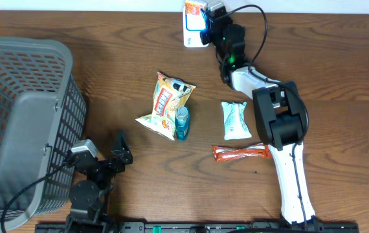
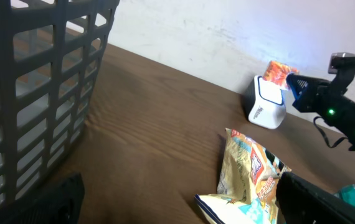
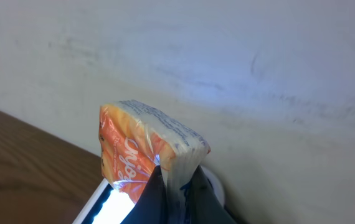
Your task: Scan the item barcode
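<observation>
**Barcode scanning, presentation stage.** The right pincer [image 3: 176, 179], pressed together on the lower edge of an orange snack packet [image 3: 141, 144], holds the packet upright just above the white barcode scanner [image 1: 190, 31] at the far edge of the counter [image 1: 107, 65], close to the wall. The scanner's window glows bluish-white beneath the packet. Judged from this pose, pick-up and carriage to the scanner are done. What is left is a confirmed read, which the views cannot show, and putting the packet away afterwards. The left pincer [image 1: 114, 156], spread wide and holding nothing, sits well above the counter just beside the grey plastic basket [image 1: 42, 46]. No item shows inside the basket from overhead, though its walls hide part of its floor. Four other goods lie loose on the counter, outside any container: a yellow crisp bag [image 1: 165, 100] with a small blue bottle [image 1: 182, 123] touching its right edge, a pale teal sachet [image 1: 235, 120], and an orange-red wrapper [image 1: 239, 153] beside the right arm.
</observation>
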Robot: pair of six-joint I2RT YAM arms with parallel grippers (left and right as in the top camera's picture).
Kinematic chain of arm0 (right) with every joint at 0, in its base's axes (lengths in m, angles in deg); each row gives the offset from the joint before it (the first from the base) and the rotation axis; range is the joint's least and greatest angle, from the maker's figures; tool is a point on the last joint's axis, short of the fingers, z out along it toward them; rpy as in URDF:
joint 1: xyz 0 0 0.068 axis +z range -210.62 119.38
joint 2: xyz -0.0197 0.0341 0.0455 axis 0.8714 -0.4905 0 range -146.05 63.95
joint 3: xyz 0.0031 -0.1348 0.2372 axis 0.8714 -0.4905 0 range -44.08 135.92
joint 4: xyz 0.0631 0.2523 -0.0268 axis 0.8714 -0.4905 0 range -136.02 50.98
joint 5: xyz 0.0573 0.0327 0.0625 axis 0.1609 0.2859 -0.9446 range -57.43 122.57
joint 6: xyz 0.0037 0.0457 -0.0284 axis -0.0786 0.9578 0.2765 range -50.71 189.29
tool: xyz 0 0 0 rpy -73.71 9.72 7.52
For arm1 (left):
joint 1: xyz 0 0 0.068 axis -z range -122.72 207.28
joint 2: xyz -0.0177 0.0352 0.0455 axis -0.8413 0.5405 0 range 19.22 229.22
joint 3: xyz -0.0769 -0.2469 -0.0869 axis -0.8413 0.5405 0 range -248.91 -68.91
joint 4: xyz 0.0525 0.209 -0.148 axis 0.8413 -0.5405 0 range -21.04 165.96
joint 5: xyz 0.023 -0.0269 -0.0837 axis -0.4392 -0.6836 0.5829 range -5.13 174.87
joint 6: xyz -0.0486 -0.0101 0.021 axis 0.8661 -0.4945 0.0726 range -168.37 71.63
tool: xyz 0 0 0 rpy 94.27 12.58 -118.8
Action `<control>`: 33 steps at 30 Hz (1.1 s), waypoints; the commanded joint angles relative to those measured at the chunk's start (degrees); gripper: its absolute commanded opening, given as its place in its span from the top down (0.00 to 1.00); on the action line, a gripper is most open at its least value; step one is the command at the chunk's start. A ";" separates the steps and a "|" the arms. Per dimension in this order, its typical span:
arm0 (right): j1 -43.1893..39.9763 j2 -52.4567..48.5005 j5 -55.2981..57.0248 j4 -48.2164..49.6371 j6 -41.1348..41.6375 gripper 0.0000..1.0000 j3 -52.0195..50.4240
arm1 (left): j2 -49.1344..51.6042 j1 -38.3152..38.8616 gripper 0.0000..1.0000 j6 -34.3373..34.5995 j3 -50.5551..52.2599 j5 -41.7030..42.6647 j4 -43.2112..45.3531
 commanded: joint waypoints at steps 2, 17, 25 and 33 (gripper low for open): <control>1.18 -1.86 0.83 -0.20 2.89 0.99 1.60 | -0.11 -0.24 0.02 -0.72 1.31 -0.74 -1.20; -0.68 16.98 2.34 -22.93 6.71 0.99 1.53 | -0.11 -0.24 0.02 -0.72 1.31 -0.74 -1.20; -7.19 38.93 32.41 -70.38 4.83 0.99 1.53 | -0.11 -0.24 0.02 -0.72 1.33 -0.74 -1.20; -25.09 44.26 43.63 -101.02 13.03 0.99 1.07 | -0.11 -0.24 0.02 -0.72 1.31 -0.74 -1.20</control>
